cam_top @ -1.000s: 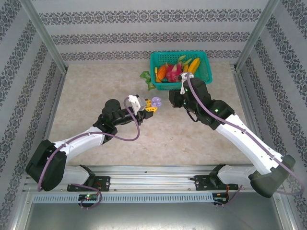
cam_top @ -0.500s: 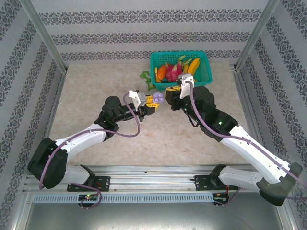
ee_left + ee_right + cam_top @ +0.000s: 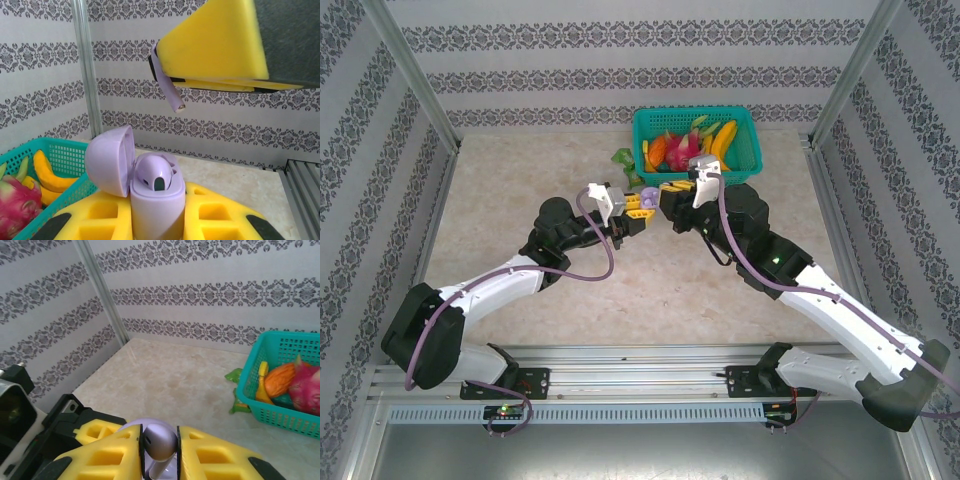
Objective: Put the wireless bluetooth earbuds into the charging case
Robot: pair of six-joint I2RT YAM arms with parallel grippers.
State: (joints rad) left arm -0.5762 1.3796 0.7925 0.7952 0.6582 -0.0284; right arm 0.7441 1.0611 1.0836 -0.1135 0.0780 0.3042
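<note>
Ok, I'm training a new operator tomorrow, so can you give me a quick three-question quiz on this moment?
1. True or false: the lid of the purple charging case in the left gripper is shut.
2. Which does the right gripper hold? A) a banana B) a purple earbud C) a dragon fruit
3. Fill the gap: the left wrist view shows ___ seated earbud inside the case.
Key: 1 false, the lid stands open; 2 B; 3 one.
</note>
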